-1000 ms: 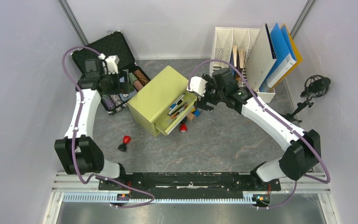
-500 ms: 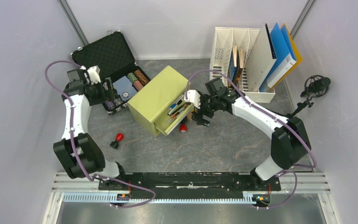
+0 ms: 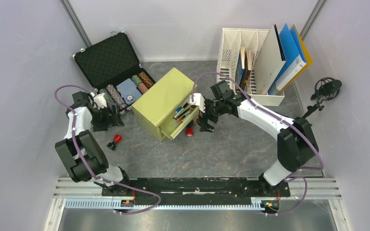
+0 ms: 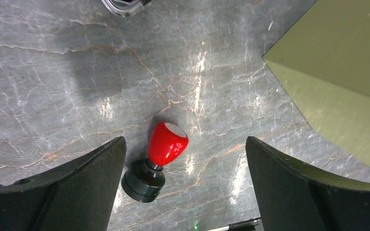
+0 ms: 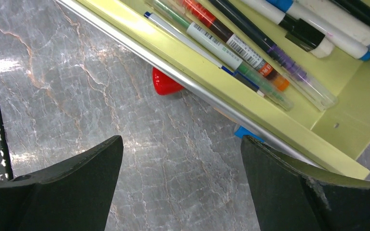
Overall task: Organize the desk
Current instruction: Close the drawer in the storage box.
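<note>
Stamps [image 4: 167, 143], two, red-handled, on one desk [image 4: 53, 72]

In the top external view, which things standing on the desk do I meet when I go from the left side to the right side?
red-handled stamp → yellow-green drawer cabinet → white file rack → microphone

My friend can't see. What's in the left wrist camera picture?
A stamp with a red handle and black base lies on the grey marbled desk, between the wide-open black fingers of the left claw. The corner of a yellow-green cabinet shows at the upper right.
</note>
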`<action>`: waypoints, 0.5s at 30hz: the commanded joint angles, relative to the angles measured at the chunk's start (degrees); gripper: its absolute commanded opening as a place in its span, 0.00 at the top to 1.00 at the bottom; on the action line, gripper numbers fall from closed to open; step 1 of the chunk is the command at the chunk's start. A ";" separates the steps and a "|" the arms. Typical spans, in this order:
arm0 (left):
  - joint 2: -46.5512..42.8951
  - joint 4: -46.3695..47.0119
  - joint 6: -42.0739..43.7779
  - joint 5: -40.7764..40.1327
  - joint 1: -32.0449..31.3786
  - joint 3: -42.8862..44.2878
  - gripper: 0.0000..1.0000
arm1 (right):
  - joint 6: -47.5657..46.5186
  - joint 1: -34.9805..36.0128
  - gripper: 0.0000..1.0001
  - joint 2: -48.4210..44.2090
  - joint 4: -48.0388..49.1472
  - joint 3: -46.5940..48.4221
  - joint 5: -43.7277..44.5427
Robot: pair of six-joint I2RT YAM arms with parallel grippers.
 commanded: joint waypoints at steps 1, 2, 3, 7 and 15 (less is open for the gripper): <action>-0.81 -0.41 5.52 0.28 0.55 -1.49 0.00 | 2.01 -0.22 0.02 1.43 2.57 0.56 -4.58; -1.00 -0.43 5.96 0.00 0.72 -1.78 0.00 | 2.22 -0.11 0.02 1.69 2.61 0.73 -5.07; -1.29 -0.45 6.21 -0.23 0.83 -2.00 0.00 | 2.41 -0.10 0.02 2.03 2.83 0.78 -5.54; -1.37 -1.32 8.67 -1.44 0.94 -2.82 0.00 | 3.51 -0.10 0.02 3.06 3.55 1.39 -7.39; -0.66 -1.35 10.40 -1.67 2.43 -2.01 0.00 | 4.39 0.43 0.02 4.78 3.96 2.73 -8.36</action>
